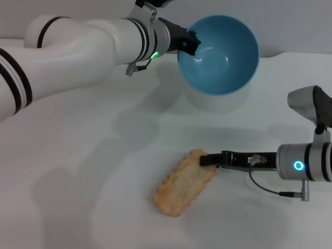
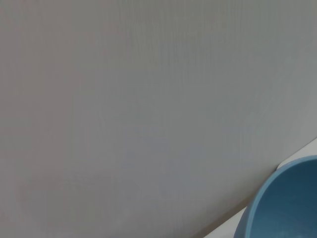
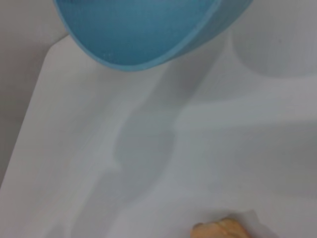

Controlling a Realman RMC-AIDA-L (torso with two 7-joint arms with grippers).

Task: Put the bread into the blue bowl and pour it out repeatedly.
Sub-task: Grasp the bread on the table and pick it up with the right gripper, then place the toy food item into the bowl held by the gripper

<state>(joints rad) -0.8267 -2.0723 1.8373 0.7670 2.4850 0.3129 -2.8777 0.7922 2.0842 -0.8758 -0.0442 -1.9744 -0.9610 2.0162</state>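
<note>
The blue bowl hangs tilted above the far side of the table, its empty inside facing me. My left gripper is shut on the bowl's left rim. Part of the bowl also shows in the left wrist view and the right wrist view. The bread lies on the white table near the front, pale flat underside up. My right gripper reaches in from the right and touches the loaf's upper right end. One end of the bread shows in the right wrist view.
A rounded shadow lies on the table just below the raised bowl. The table's far edge runs behind the bowl, with a grey wall beyond it.
</note>
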